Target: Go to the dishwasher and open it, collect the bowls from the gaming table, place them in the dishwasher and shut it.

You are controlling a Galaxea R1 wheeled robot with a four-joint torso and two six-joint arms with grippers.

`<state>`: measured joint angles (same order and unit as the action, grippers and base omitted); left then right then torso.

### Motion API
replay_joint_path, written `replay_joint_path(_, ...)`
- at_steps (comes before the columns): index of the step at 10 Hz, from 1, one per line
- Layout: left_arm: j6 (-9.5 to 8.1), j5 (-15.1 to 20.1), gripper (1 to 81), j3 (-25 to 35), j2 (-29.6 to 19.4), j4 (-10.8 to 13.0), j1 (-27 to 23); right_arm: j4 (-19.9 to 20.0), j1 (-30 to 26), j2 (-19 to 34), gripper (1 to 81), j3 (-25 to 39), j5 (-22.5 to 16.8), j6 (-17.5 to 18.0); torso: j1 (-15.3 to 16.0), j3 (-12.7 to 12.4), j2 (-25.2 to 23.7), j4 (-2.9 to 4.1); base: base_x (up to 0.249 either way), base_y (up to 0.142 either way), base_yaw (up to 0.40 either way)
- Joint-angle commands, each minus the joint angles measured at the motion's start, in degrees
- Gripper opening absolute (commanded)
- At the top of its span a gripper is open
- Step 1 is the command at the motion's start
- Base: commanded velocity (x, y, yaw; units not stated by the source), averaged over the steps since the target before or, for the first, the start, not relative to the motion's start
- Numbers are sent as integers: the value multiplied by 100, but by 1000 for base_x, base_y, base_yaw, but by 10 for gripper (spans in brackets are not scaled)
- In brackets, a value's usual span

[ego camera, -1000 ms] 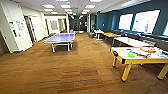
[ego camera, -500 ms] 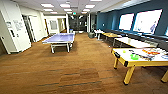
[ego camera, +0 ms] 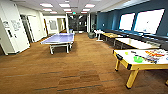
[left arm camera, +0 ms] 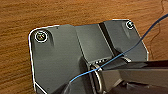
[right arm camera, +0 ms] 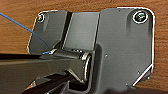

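The gaming table [ego camera: 140,66], with yellow sides and legs and a white top, stands at the right of the head view. On its top a bright green bowl [ego camera: 137,59] sits near the front edge. A smaller pale yellow-green bowl [ego camera: 126,53] rests closer to the table's left end. Colourful markings cover the top further right. The dishwasher is out of view. Both wrist views look down on brown wood-patterned floor behind the robot's own dark plate, with a thin blue cable crossing each.
A blue ping-pong table [ego camera: 59,38] stands mid-room ahead on the left. Low tables [ego camera: 136,43] line the dark blue window wall on the right. White walls and doors [ego camera: 11,32] run along the left. Brown floor [ego camera: 75,70] stretches between me and the gaming table.
The whole head view has shifted a little: the camera has moved, and the gaming table now sits slightly further right and larger in the picture.
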<state>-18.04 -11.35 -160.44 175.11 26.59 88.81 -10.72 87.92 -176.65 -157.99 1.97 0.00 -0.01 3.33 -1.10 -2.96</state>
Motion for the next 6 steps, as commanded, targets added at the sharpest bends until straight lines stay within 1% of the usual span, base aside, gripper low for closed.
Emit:
replay_joint_path(1,20,230,811,-5,25,-4,-219,-1,-296,-30,811,24,-268,-18,1,0,0,0,223,0,0)
replay_joint_path(6,20,230,811,-5,16,-4,-228,-1,-296,-30,811,24,-268,-18,1,0,0,0,228,0,0)
